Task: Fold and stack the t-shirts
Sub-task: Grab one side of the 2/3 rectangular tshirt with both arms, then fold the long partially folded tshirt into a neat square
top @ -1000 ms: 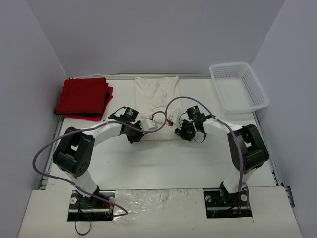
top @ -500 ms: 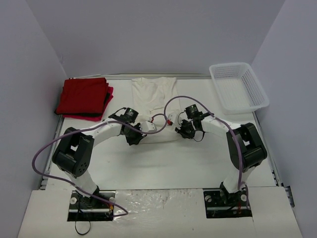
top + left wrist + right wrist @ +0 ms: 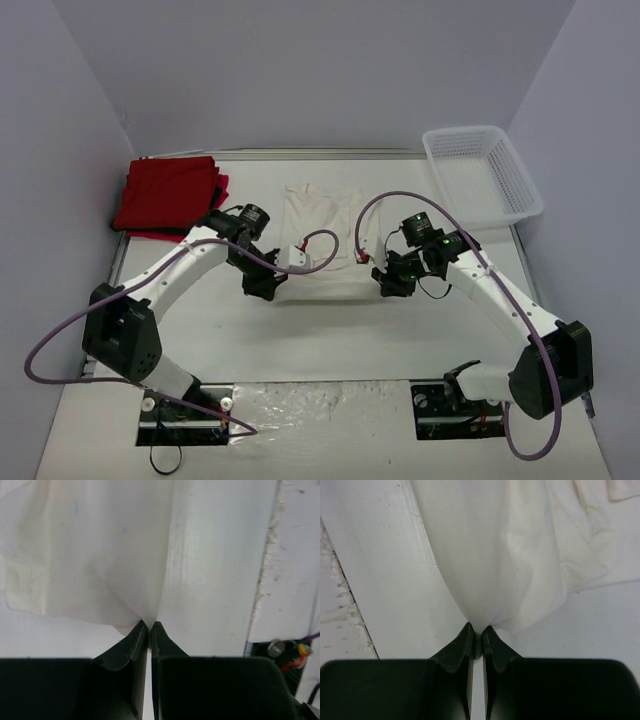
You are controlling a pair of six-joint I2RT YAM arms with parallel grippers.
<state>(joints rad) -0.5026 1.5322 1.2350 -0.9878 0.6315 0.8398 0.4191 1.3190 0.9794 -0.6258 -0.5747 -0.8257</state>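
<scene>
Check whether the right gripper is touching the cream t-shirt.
Touching. The right wrist view shows the right gripper shut, with the cream t-shirt gathered into a pinch between its fingertips.

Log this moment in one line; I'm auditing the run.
left fingers: shut on white shirt | right fingers: shut on it | red shirts: stacked, far left

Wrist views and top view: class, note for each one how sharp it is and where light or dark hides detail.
Left wrist: the cream t-shirt nearly washes into the white table; the left gripper is featureless black. Right wrist: the same, with the right gripper. Top external: sharp, evenly lit, soft shadows.
</scene>
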